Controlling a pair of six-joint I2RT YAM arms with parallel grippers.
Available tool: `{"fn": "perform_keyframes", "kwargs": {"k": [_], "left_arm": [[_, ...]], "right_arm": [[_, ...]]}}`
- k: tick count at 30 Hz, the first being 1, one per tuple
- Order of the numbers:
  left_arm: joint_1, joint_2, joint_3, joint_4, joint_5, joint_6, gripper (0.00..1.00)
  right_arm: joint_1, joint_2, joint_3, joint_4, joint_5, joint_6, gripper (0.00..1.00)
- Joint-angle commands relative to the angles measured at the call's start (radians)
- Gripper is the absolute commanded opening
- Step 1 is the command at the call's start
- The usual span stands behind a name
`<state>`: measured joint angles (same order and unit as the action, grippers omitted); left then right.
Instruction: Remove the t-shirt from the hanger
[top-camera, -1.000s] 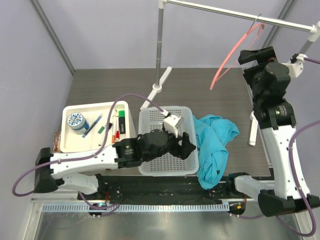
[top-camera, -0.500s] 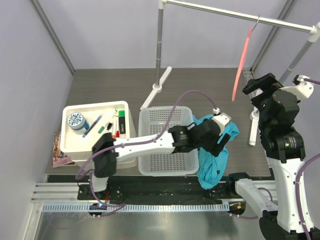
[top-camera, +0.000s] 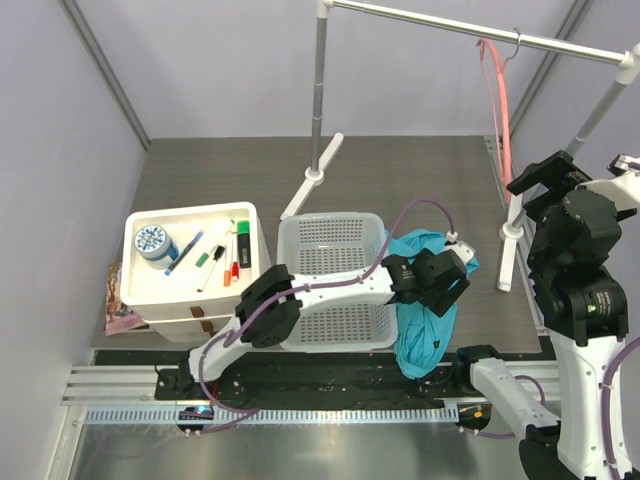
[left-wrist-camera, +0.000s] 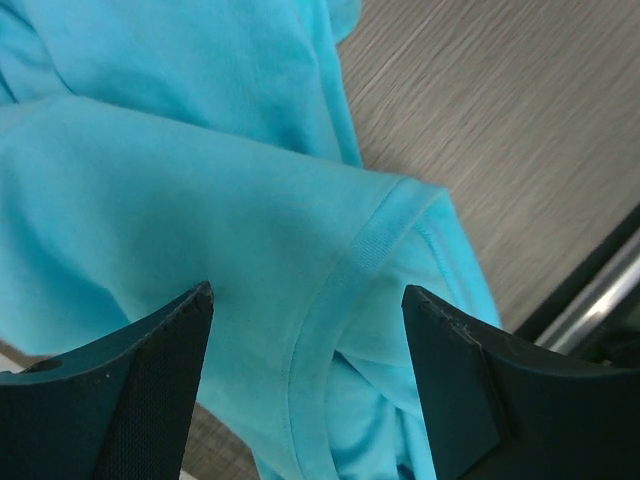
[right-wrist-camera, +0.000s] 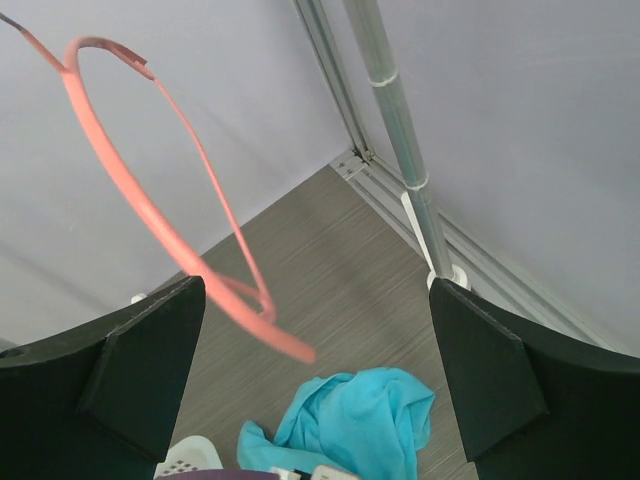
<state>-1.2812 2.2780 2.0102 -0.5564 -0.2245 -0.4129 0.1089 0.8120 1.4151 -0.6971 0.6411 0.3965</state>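
So the t-shirt (top-camera: 432, 305) was already off, just a soft turquoise heap crumpled on the dark wood-grain table (top-camera: 400, 170), touching the right side of the white mesh basket (top-camera: 330, 222), with one end drooping over the table's near edge. Up close the left wrist view showed smooth knit cloth, a folded sleeve and a stitched hem band. The hanger (top-camera: 493, 95) was bare: a thin salmon-pink curved strip hooked by its wire on the shiny silver rail (top-camera: 450, 25), hanging nearly straight down at the far right.

The left gripper (left-wrist-camera: 307, 295) sat right over the shirt with its black, textured fingers (left-wrist-camera: 130, 390) spread wide and nothing pinched between them. That arm reached low across the basket's front from the left. The right gripper (right-wrist-camera: 315, 300) was also spread wide with nothing in it, the arm standing tall, the wrist below the hanger and apart from it.
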Motion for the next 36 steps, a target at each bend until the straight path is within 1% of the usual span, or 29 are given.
{"fn": "perform_keyframes", "kwargs": {"k": [1, 3, 6, 7, 9, 10, 13, 17, 18, 20, 21, 23, 24, 25, 28, 32, 36], "left_arm": [[0.003, 0.070, 0.013, 0.003, -0.022, -0.027, 0.77], [0.005, 0.098, 0.013, 0.006, -0.022, -0.039, 0.77], [0.008, 0.133, 0.002, 0.015, -0.023, -0.043, 0.69], [0.008, 0.136, -0.001, 0.022, -0.012, -0.043, 0.57], [0.014, 0.130, -0.017, 0.045, 0.010, -0.041, 0.35], [0.017, 0.123, -0.022, 0.059, 0.013, -0.040, 0.15], [0.025, 0.078, 0.021, 0.043, 0.025, -0.033, 0.00], [0.025, -0.046, 0.077, 0.000, 0.020, 0.038, 0.00], [0.025, -0.113, 0.082, -0.005, 0.016, 0.048, 0.00], [0.025, -0.184, 0.068, -0.010, 0.005, 0.065, 0.00], [0.025, -0.251, 0.056, -0.005, 0.004, 0.077, 0.00], [0.025, -0.329, -0.007, 0.016, 0.001, 0.086, 0.00], [0.025, -0.403, -0.030, 0.039, -0.004, 0.086, 0.00], [0.025, -0.437, -0.075, 0.055, -0.004, 0.088, 0.00], [0.025, -0.558, -0.140, 0.107, -0.007, 0.101, 0.00], [0.025, -0.681, -0.151, 0.101, -0.036, 0.124, 0.00], [0.025, -0.785, -0.172, 0.056, -0.131, 0.157, 0.00]], "right_arm": [[0.006, 0.013, 0.016, 0.011, -0.043, 0.011, 1.00], [0.005, 0.016, 0.015, 0.016, -0.064, 0.027, 1.00], [0.006, 0.016, 0.018, 0.021, -0.093, 0.038, 1.00], [0.006, 0.013, 0.019, 0.021, -0.098, 0.039, 1.00], [0.006, 0.006, 0.019, 0.028, -0.115, 0.044, 1.00], [0.006, 0.003, 0.021, 0.033, -0.115, 0.045, 1.00], [0.006, -0.008, 0.030, 0.036, -0.123, 0.053, 1.00], [0.008, -0.019, 0.045, 0.039, -0.129, 0.058, 1.00], [0.009, -0.023, 0.045, 0.042, -0.129, 0.059, 1.00], [0.012, -0.034, 0.045, 0.053, -0.129, 0.065, 1.00], [0.012, -0.036, 0.044, 0.056, -0.127, 0.065, 1.00], [0.015, -0.043, 0.036, 0.067, -0.124, 0.068, 1.00], [0.015, -0.048, 0.033, 0.070, -0.126, 0.070, 1.00], [0.015, -0.050, 0.028, 0.076, -0.126, 0.071, 1.00], [0.017, -0.062, 0.005, 0.090, -0.135, 0.082, 1.00], [0.017, -0.066, -0.002, 0.097, -0.172, 0.100, 1.00], [0.020, -0.062, -0.002, 0.100, -0.213, 0.107, 1.00]]}}
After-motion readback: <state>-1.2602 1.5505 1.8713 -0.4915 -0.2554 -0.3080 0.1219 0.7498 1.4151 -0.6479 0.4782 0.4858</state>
